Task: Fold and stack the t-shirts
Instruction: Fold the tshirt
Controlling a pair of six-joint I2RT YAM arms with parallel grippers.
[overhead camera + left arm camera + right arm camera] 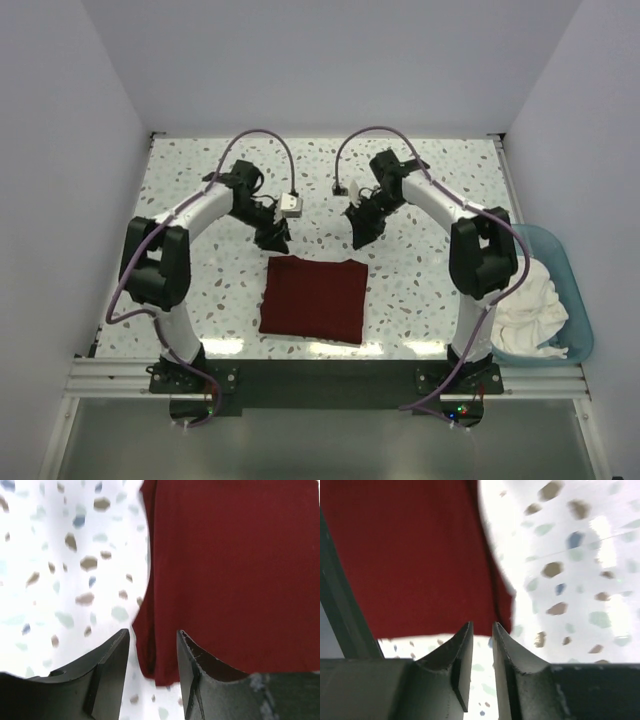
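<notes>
A speckled table [200, 200] carries the work of two robot arms, and at its middle a maroon t-shirt [313, 298] lies flat as a neat, nearly square packet, its near edge close to the arm bases. To the right, off the table's edge, a light blue tub [578, 300] holds a white t-shirt [530, 295] in a crumpled heap, not yet folded. The left claw [276, 240] hovers just beyond the packet's far left corner, its fingers parted and empty, with the red hem showing through the gap in its wrist view. The right claw [359, 236] hangs near the far right corner, fingers drawn to a narrow slit with nothing between them and bare table showing through. Judged from the layout, the maroon shirt is still being worked on and the white one comes later. To handle the white one well then, the right arm, nearest the tub, would do best to spread its fingers wide before reaching in, pinch a single layer at the collar or a shoulder rather than a bunch, and lift high enough that the cloth clears the tub wall. The left arm should then keep off the red packet so its folds are not dragged, and the white shirt needs bare table beside the packet to be spread flat before any fold
</notes>
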